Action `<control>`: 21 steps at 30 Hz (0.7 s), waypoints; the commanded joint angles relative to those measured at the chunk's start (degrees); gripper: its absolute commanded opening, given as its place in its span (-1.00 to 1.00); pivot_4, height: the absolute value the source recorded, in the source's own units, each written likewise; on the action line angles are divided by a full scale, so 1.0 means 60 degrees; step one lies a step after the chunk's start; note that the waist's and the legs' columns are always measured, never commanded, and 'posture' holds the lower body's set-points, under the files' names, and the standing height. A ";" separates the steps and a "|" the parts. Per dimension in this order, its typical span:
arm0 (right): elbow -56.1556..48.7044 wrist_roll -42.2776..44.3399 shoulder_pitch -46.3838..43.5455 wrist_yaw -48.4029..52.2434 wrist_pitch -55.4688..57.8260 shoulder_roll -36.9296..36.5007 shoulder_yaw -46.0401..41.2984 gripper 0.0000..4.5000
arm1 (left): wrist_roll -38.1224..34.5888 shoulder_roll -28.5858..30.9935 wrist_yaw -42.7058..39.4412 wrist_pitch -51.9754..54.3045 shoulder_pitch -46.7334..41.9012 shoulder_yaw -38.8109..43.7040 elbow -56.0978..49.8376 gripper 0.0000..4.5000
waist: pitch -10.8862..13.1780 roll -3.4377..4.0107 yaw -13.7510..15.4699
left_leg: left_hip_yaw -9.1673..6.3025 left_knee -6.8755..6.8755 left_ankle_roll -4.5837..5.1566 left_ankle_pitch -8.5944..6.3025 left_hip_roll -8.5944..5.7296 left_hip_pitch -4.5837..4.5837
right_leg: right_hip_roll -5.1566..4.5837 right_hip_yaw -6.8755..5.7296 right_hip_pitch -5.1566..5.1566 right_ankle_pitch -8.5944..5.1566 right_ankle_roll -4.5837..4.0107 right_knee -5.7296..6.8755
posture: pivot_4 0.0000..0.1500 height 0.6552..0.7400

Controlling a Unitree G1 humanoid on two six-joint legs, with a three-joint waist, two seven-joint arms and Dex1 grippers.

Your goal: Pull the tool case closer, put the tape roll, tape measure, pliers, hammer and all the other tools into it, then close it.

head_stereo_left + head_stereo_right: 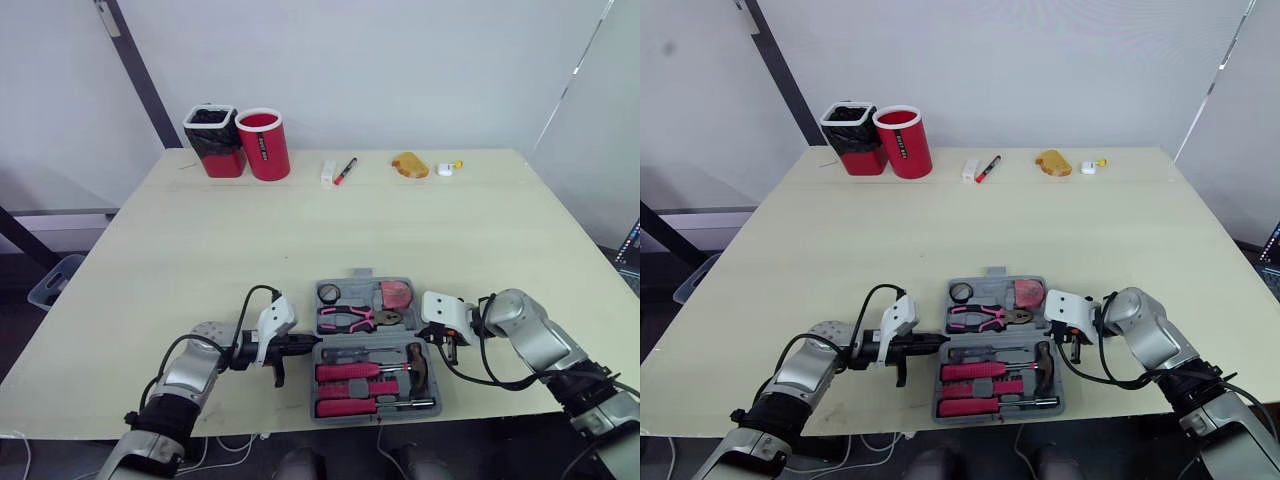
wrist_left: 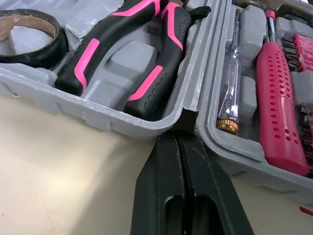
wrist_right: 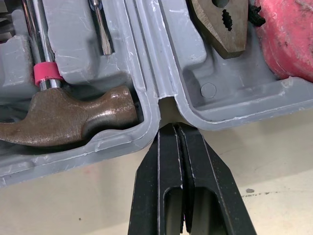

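Lying flat open at the near edge of the pale wooden table [image 1: 200,250], the grey plastic tool case [image 1: 358,284] sits between the two arms, with its hinge line running from left to right. The left gripper [image 2: 178,137] has its two black fingers pressed together with nothing between them, and the tips are at the notch at the left end of the hinge. The right gripper [image 3: 172,129] is the same: fingers together, empty, tips at the notch at the right end.

In the near half of the case lie the brown-headed steel hammer [image 3: 68,117], a screwdriver with a pink handle and a thin clear tester screwdriver [image 2: 230,93]. In the far half lie the black tape roll [image 1: 328,293], the pliers with black and pink handles [image 1: 345,319] and the rounded pink tape measure [image 1: 396,294].

As far as I can judge, the tools are in their places and only the closing is left. For that, the far half lies beyond both grippers and would turn about the left-right hinge toward the robot. Both arms are equally near, one at each end.

Well away from the case, along the far edge of the table, stand a red bin with a black liner [image 1: 214,140] and a red cylindrical cup [image 1: 264,143]. To their right are a small white box [image 1: 328,172], a red and black marker [image 1: 345,170], an orange lump [image 1: 410,165] and a small white and yellow object [image 1: 447,168].
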 commanded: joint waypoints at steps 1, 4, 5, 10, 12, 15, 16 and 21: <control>-0.0351 0.0149 0.0134 0.0176 0.0024 0.0004 0.0107 -0.99 | 0.0031 -0.0064 -0.0181 -0.0056 0.0089 -0.0238 -0.0124 -1.00 | 0.0000 0.0000 0.0001 | 0.0000 0.0000 0.0000 0.0000 0.0000 0.0000 | 0.0000 0.0000 0.0000 0.0000 0.0000 0.0000 | 1.00 1.00; -0.0436 0.0178 0.0207 0.0089 0.0121 0.0021 0.0042 -0.99 | 0.0080 -0.0064 -0.0199 -0.0136 0.0062 -0.0261 -0.0036 -1.00 | 0.0000 0.0000 0.0003 | 0.0000 0.0000 0.0000 0.0000 0.0000 0.0000 | 0.0000 0.0000 0.0000 0.0000 0.0000 0.0000 | 1.00 1.00; -0.0452 0.0169 0.0230 0.0106 0.0122 -0.0004 0.0056 -0.99 | 0.0087 -0.0066 -0.0202 -0.0146 0.0058 -0.0266 -0.0028 -1.00 | -0.0001 0.0000 0.0006 | 0.0000 0.0000 0.0000 0.0000 0.0000 0.0000 | 0.0000 -0.0001 0.0000 0.0000 0.0000 0.0000 | 1.00 1.00; -0.0446 0.0138 0.0272 0.0095 0.0110 -0.0041 0.0046 -0.99 | 0.0095 -0.0077 -0.0216 -0.0145 0.0111 -0.0298 -0.0083 -1.00 | -0.0002 0.0000 0.0008 | -0.0001 0.0001 0.0000 0.0000 0.0000 0.0000 | 0.0000 -0.0002 0.0001 0.0000 0.0000 0.0000 | 1.00 1.00; -0.0433 0.0132 0.0276 0.0058 0.0103 -0.0016 0.0041 -0.99 | 0.0096 -0.0081 -0.0205 -0.0140 0.0156 -0.0309 -0.0131 -1.00 | -0.0002 0.0000 0.0008 | -0.0001 0.0001 0.0000 0.0000 0.0000 0.0000 | 0.0000 -0.0001 0.0002 0.0000 0.0000 0.0000 | 1.00 1.00; -0.0383 0.0111 0.0292 -0.0122 -0.0005 0.0010 -0.0046 -0.99 | 0.0088 -0.0048 -0.0151 -0.0249 0.0210 -0.0224 -0.0098 -1.00 | -0.0002 -0.0001 0.0005 | -0.0001 0.0001 0.0000 0.0000 0.0000 0.0000 | 0.0000 -0.0001 0.0002 0.0000 0.0000 0.0000 | 1.00 1.00; -0.0409 0.0164 0.0328 -0.0153 0.0021 -0.0038 -0.0145 -0.99 | 0.0054 -0.0012 -0.0111 -0.0418 0.0241 -0.0101 -0.0043 -1.00 | -0.0002 -0.0001 0.0001 | 0.0000 0.0001 0.0000 0.0000 0.0000 0.0001 | 0.0000 -0.0001 0.0003 0.0000 0.0000 0.0000 | 1.00 1.00; -0.0723 0.0958 0.0897 -0.0239 -0.0154 -0.0620 -0.1340 -0.99 | -0.1506 0.0207 -0.0911 -0.0905 0.0838 0.1234 -0.0360 -1.00 | 0.0000 0.0001 0.0006 | 0.0000 0.0000 0.0000 0.0000 0.0000 -0.0003 | -0.0003 -0.0001 0.0001 0.0000 -0.0001 -0.0001 | 1.00 1.00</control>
